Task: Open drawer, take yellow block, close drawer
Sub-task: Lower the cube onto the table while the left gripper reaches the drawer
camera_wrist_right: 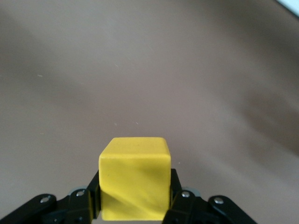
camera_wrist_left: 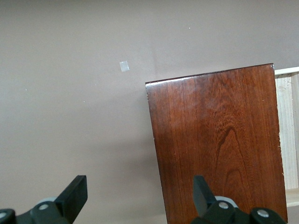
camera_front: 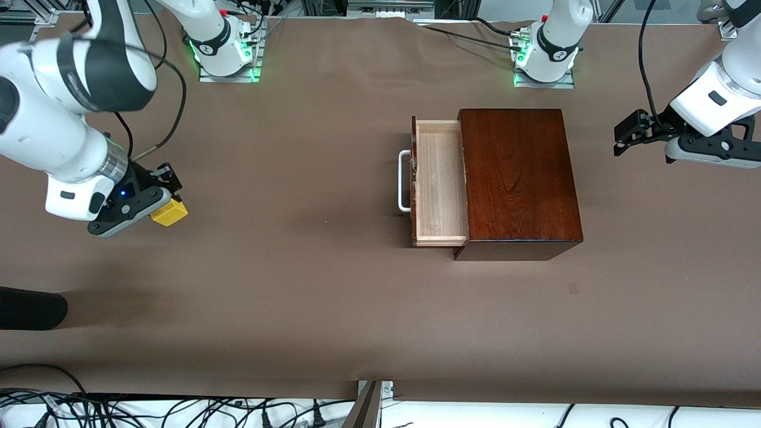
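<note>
The dark reddish-brown wooden box [camera_front: 517,178] stands on the brown table toward the left arm's end. Its drawer [camera_front: 440,184] is pulled out toward the right arm's end; the pale inside looks empty, and the white bar handle [camera_front: 404,181] is on its front. My right gripper [camera_front: 166,202] is shut on the yellow block [camera_front: 169,212], high over the table at the right arm's end; the right wrist view shows the block [camera_wrist_right: 134,179] between the fingers. My left gripper [camera_front: 619,139] is open and empty, in the air beside the box. The left wrist view shows the box top [camera_wrist_left: 215,140] and drawer edge [camera_wrist_left: 287,130].
A dark rounded object [camera_front: 30,308] lies at the right arm's end, nearer the front camera. A small mark [camera_front: 572,288] is on the table in front of the box side; a pale tape square [camera_wrist_left: 124,66] shows in the left wrist view. Cables [camera_front: 178,410] run along the front edge.
</note>
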Robot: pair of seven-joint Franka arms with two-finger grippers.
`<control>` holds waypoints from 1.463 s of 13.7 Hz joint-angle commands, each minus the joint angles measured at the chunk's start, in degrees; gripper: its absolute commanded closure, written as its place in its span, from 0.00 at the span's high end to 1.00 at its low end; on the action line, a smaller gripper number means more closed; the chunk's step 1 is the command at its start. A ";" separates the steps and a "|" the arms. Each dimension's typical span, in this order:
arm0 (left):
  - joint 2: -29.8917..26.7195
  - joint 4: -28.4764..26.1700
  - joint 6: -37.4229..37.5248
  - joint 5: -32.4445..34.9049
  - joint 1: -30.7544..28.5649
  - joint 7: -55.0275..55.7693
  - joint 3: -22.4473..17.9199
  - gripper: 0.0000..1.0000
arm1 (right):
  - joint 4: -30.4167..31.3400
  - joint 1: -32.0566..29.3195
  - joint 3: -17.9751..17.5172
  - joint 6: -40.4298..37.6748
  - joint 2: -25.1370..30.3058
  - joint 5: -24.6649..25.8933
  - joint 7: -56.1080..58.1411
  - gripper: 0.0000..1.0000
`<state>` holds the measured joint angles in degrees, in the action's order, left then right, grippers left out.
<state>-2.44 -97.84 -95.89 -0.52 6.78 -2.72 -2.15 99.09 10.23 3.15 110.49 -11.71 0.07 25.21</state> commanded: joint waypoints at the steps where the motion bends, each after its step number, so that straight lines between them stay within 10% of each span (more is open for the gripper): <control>1: 0.15 1.08 0.88 1.22 0.16 -0.71 0.04 1.00 | 11.71 -0.21 1.33 8.74 3.36 -1.13 -2.61 0.00; 6: 2.78 3.10 8.61 0.08 0.68 -1.59 12.83 1.00 | 26.66 -1.88 2.04 24.74 3.10 -4.29 -7.69 0.00; 13: 20.16 14.68 8.27 -0.89 1.30 -17.11 31.74 1.00 | 30.97 -1.62 1.51 32.29 -3.92 -4.21 -21.95 0.00; 20: 35.12 16.11 -10.86 -0.45 6.03 -36.19 35.99 1.00 | 32.92 -1.53 0.10 39.36 -8.42 -4.03 -21.87 0.00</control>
<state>29.45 -84.41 -103.95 -0.99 10.84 -33.63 33.47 131.64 9.05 4.40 148.48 -19.77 -3.25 3.86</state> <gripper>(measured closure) 0.000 0.445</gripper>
